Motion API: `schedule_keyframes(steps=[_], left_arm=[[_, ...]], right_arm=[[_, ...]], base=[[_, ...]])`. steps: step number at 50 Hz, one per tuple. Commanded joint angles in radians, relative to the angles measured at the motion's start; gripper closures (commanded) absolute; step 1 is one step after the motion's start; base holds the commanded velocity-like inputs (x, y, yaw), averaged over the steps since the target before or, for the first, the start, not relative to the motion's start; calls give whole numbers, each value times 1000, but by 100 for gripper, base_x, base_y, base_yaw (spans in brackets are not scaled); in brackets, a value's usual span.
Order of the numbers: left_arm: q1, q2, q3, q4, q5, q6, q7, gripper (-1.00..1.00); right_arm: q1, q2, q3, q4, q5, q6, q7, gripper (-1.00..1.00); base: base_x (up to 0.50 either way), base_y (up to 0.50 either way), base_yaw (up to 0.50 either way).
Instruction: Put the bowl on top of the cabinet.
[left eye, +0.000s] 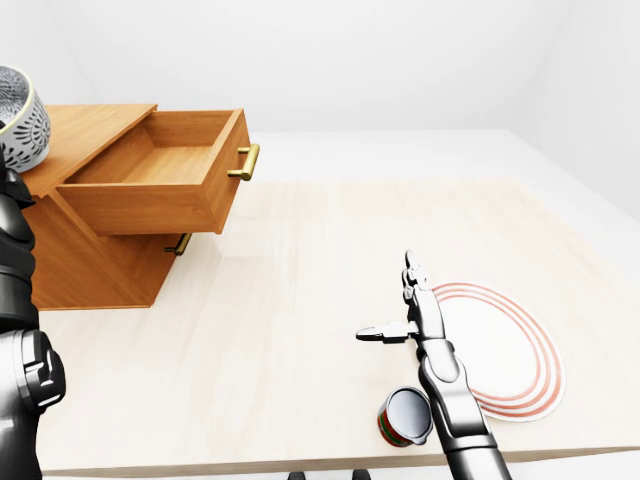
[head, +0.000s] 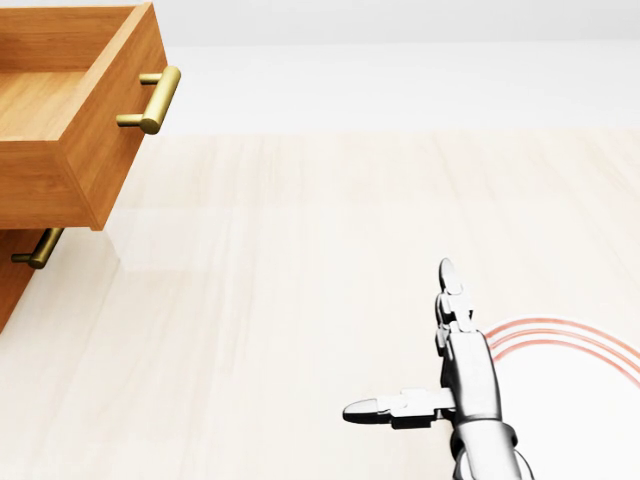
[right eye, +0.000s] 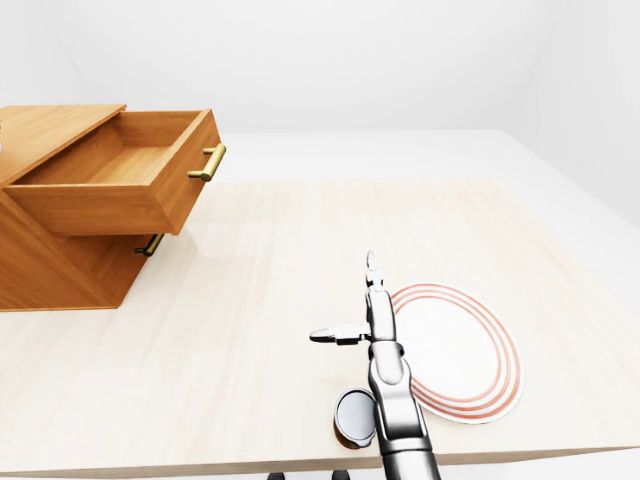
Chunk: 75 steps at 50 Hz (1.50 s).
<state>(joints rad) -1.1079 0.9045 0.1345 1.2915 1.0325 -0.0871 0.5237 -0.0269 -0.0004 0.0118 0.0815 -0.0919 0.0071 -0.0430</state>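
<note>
The bowl (left eye: 20, 120), grey with a white pattern, shows at the top left edge of the left-eye view, over the left end of the wooden cabinet's top (left eye: 95, 125). My dark left hand (left eye: 10, 190) rises right under the bowl, and the frame edge cuts off its fingers. Whether the bowl rests on the cabinet or in the hand I cannot tell. My right hand (left eye: 388, 298) hovers low over the table with fingers straight and thumb out, holding nothing.
The cabinet's upper drawer (left eye: 150, 170) is pulled out over the table, brass handle (left eye: 245, 162) toward the right; it is empty. A white plate with red rings (left eye: 510, 350) lies right of my right hand. A small can (left eye: 405, 416) lies near the table's bottom edge.
</note>
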Motion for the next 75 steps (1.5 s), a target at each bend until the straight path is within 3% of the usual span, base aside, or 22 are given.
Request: schedule_keyframes(steps=[1,8,9,36,50,58,60,64,75], left_arm=[[38,-31,-11,28,-38,0,0,95],[35,-35,-16,30,-32,0,0,88],[30,-32,-11,26,-39,0,0,-100],[7,-23,-19,12,-32,0,0,-100],[-48,3,0,-87,-76,0,0,-100],[-1,14,65,-332,-175,0,0,-100],[94,7,130,-602,-258,0,0,-100],[177,-4,182,-837,-328,0,0,-100],[311,-3,287,-1269,-485,0,0,-100]], right_arm=[[0,0,0,5,0,-4,0,-100],[-4,0,0,13,0,-7,-1,-100],[-4,0,0,12,0,-6,-1,-100],[-5,0,0,15,0,-5,-1,-100],[-8,0,0,21,0,-7,-1,-100],[-4,0,0,10,0,-1,0,-100],[-4,0,1,13,-2,-4,-1,-100],[-3,0,-1,13,0,-4,0,-100],[3,1,3,-4,-3,4,0,-100]], base=[[0,0,0],[0,0,0],[0,0,0],[0,0,0],[0,0,0],[0,0,0],[0,0,0],[0,0,0],[0,0,0]])
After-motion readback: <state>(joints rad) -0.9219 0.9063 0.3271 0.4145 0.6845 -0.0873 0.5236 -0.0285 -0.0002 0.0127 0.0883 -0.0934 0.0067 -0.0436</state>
